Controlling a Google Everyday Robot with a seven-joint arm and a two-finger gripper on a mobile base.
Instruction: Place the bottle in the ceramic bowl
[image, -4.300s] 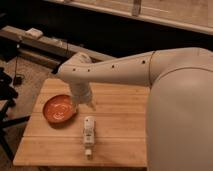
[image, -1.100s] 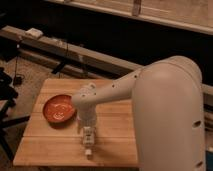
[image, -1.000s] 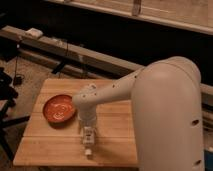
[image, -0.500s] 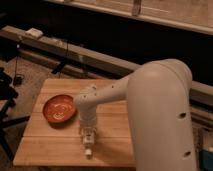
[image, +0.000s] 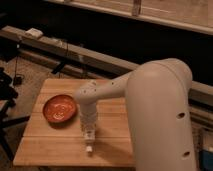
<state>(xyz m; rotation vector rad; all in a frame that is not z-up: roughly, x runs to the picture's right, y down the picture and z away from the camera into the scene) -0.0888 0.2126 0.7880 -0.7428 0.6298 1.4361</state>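
The ceramic bowl (image: 59, 109) is a shallow orange-red dish on the left part of the wooden table (image: 50, 145). The bottle (image: 89, 145) is small and whitish. It is held just above the table to the right of the bowl and nearer the front edge, with its small end toward the front. My gripper (image: 89, 132) hangs from the big white arm (image: 155, 110), pointing straight down and holding the bottle's far end. The gripper hides the upper part of the bottle. The bowl holds nothing.
A long ledge (image: 100, 57) runs behind the table, with a small white object (image: 34, 33) on its left end. Dark stands and cables (image: 7, 95) are at the left. The arm's bulk covers the table's right side. A blue object (image: 207, 152) is at the lower right.
The arm has swung from above the bowl's right side down onto the bottle. Over the last second it has risen slightly. The bottle has been lifted slightly; the bowl has not moved.
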